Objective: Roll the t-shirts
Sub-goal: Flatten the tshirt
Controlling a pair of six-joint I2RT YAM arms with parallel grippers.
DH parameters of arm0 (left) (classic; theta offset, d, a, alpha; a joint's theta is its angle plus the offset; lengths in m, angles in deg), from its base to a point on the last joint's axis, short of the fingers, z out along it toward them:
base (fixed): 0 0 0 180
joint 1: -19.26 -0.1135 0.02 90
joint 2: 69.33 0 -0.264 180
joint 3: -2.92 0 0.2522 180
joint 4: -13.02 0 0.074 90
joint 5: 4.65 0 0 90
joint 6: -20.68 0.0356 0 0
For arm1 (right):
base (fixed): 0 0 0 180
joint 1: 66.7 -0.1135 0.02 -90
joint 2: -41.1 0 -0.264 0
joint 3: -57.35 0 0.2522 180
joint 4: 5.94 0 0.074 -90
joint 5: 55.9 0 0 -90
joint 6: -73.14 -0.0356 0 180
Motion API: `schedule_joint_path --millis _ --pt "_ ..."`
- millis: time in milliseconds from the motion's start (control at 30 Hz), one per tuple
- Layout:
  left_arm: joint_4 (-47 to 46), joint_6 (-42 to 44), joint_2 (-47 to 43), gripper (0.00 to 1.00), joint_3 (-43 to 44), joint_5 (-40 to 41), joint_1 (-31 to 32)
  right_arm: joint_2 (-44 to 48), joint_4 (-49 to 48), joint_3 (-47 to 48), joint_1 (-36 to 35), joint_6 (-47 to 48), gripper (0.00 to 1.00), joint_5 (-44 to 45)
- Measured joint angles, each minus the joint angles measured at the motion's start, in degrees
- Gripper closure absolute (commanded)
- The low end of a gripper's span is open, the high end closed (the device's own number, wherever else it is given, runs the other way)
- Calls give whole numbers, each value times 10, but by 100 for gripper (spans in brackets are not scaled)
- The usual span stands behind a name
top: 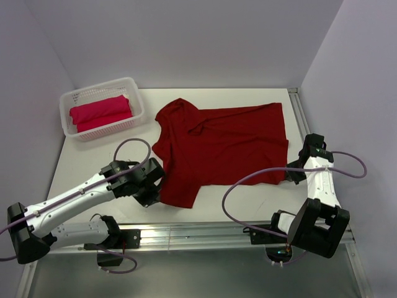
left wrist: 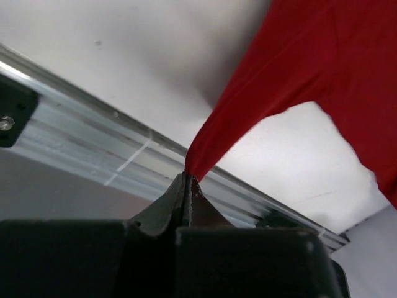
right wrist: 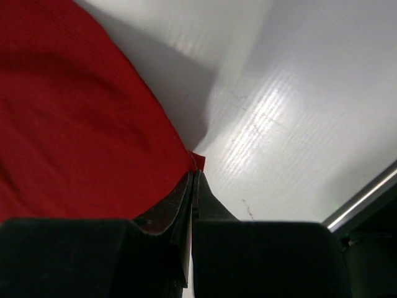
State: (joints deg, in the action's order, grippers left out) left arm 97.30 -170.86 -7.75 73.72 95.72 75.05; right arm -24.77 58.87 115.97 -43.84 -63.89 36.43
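A dark crimson t-shirt [top: 226,146] lies spread on the white table, its collar to the left and its hem to the right. My left gripper [top: 159,186] is shut on the edge of the near sleeve. In the left wrist view the cloth [left wrist: 291,68] rises taut from the closed gripper tips [left wrist: 188,178]. My right gripper [top: 293,176] is shut on the near hem corner. The right wrist view shows that corner [right wrist: 80,118] pinched between the closed gripper tips [right wrist: 195,172]. A brighter pinkish-red t-shirt [top: 101,112] lies rolled in the basket.
A white lattice basket [top: 133,90] stands at the back left of the table. An aluminium rail [top: 198,231] runs along the near edge, also seen in the left wrist view [left wrist: 80,133]. Purple cables loop from both arms. Walls close in left, back and right.
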Motion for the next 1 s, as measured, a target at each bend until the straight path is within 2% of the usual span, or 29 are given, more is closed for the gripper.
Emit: schedule_joint_path --millis 100,200,400,567,733,1000 --pt "15 -46 -19 100 -26 -4 24 7 17 0 0 -13 100 18" --pt "28 -84 -86 100 -65 -5 55 21 28 -1 0 -36 100 30" --pt "49 -111 -181 100 -97 7 66 28 31 -23 24 -80 100 6" --pt "57 -119 -139 100 -78 31 67 21 34 -23 34 -94 100 -19" --pt "57 -120 -71 100 -9 62 67 7 49 -4 34 -93 100 -28" --pt "57 -122 -64 100 63 135 67 -10 77 67 34 -90 100 -23"
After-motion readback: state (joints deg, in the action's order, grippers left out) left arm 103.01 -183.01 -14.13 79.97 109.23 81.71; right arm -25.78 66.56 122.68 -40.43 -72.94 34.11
